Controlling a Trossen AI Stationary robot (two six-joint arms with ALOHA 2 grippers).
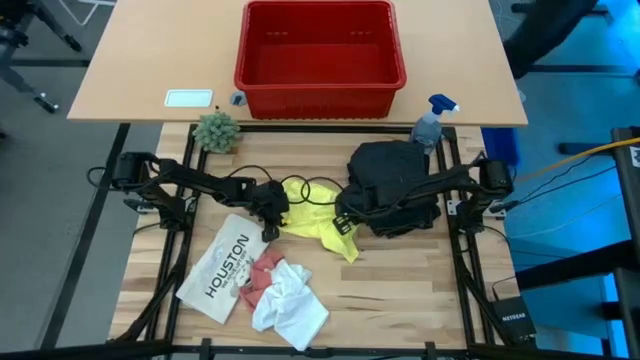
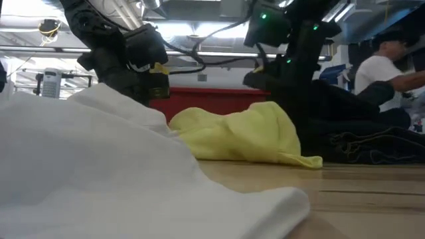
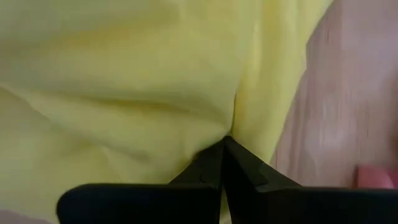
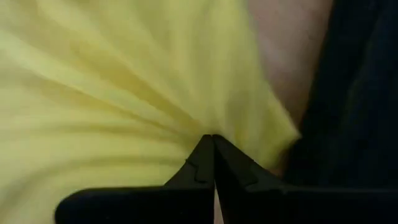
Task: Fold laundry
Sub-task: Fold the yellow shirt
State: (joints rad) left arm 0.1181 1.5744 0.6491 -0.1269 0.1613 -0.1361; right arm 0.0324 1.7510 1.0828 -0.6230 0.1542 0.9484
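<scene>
At the middle of the tabletop my left pincer and right pincer are both clamped shut on opposite edges of the yellow T-shirt, which lies crumpled between them. It looks light, limp and prone to bunching, so I judge it best held at a seam or hem and drawn taut. I count one yellow T-shirt, one pair of black trousers just beside it, one pink cloth and one white cloth.

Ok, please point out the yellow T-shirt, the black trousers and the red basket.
yellow T-shirt (image 1: 322, 226): high view, crumpled middle.
black trousers (image 1: 392, 172): high view, top of the bundle.
red basket (image 1: 320, 92): high view, front wall.
</scene>
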